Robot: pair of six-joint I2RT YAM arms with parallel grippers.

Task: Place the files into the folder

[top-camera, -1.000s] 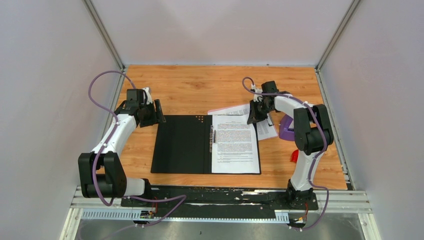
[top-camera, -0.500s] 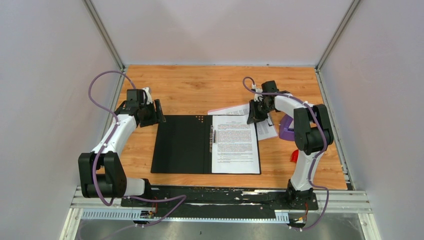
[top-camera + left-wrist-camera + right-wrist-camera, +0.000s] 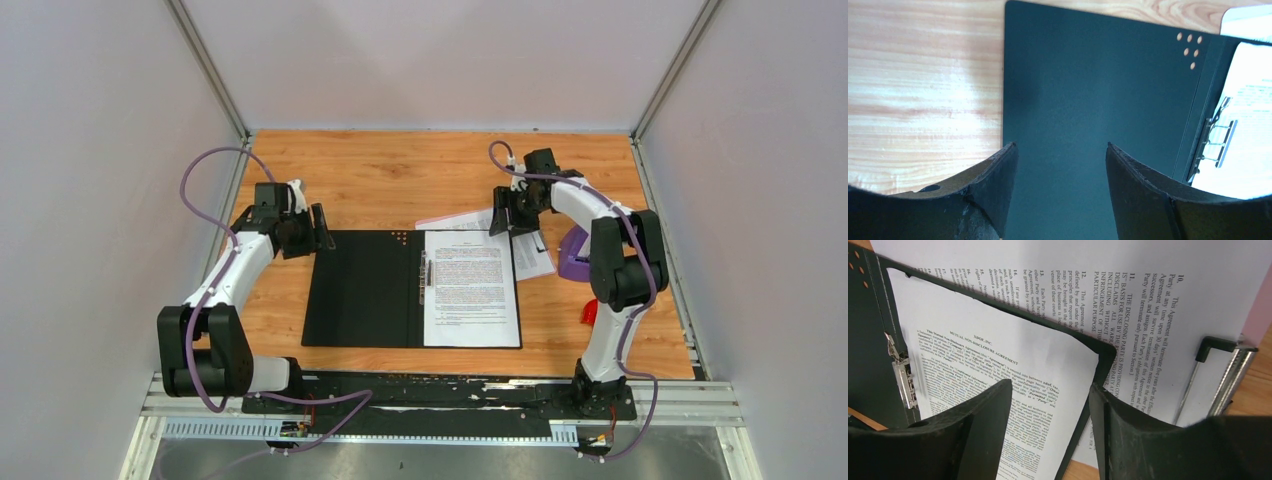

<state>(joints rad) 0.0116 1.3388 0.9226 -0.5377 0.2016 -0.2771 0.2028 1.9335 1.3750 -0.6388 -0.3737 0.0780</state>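
Observation:
The folder lies open in the middle of the table, black inside up. One printed file rests flat on its right half, beside the metal binder clip. Another file lies on a pink clipboard just behind the folder's far right corner. My right gripper hovers over that corner, open, with nothing between its fingers; in its wrist view the folder's edge passes between them below. My left gripper stands open over the folder's far left corner.
A purple object and a small red one sit at the right, near the right arm. The clipboard's metal clip lies right of the right fingers. White walls close in three sides of the wooden table.
My right gripper has gone from shut to open and lifted back a little from the folder's far right corner. The sheet stays on the folder. The left arm has barely shifted.

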